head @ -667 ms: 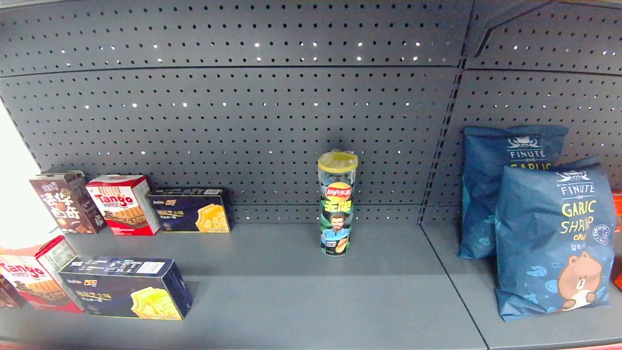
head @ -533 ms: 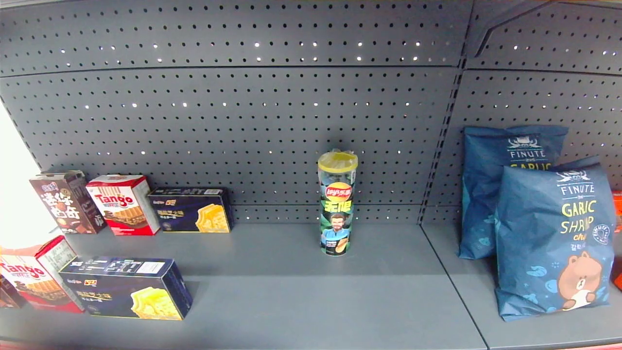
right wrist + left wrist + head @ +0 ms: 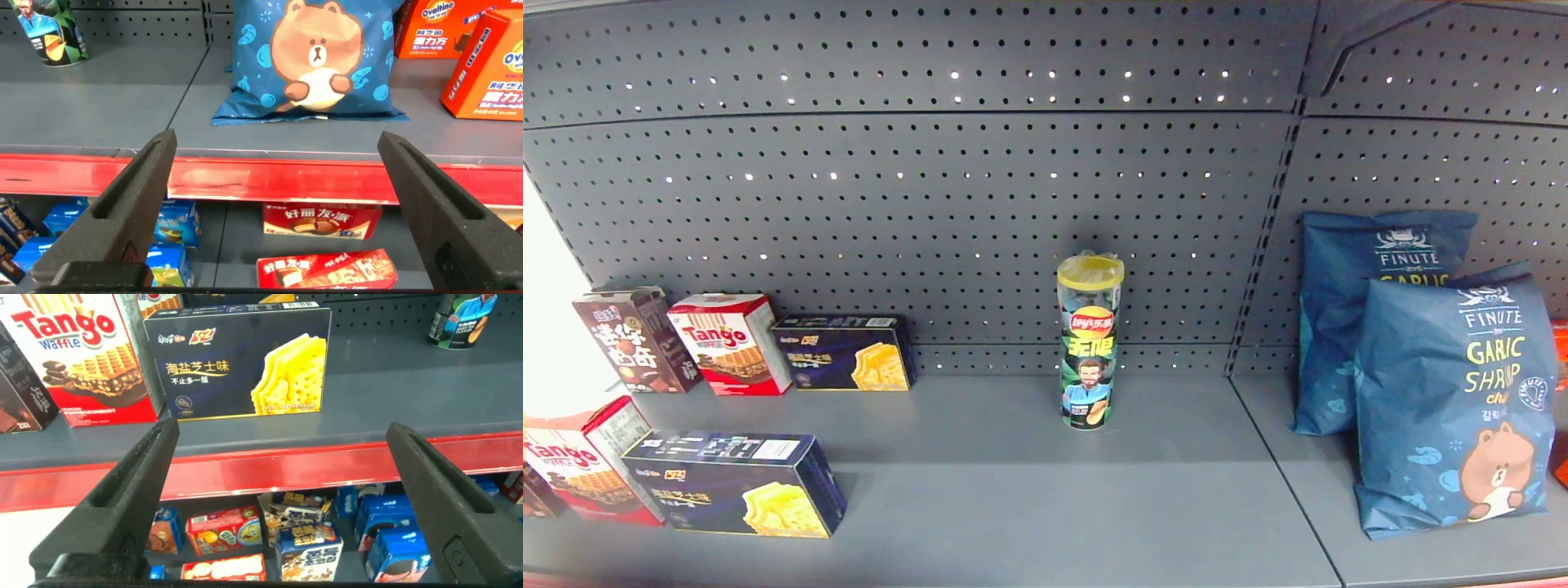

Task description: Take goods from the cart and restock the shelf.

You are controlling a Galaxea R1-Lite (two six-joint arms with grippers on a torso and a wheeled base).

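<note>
A tall chip can with a yellow lid stands upright near the back of the grey shelf. Its base shows in the left wrist view and in the right wrist view. My left gripper is open and holds nothing, level with the shelf's red front edge, facing a dark blue cracker box. My right gripper is open and holds nothing, in front of a blue bear snack bag.
Wafer and cracker boxes line the shelf's left part, two blue bags its right part. Orange boxes stand beside the bags. A lower shelf holds several small boxes. Bare shelf floor lies around the can.
</note>
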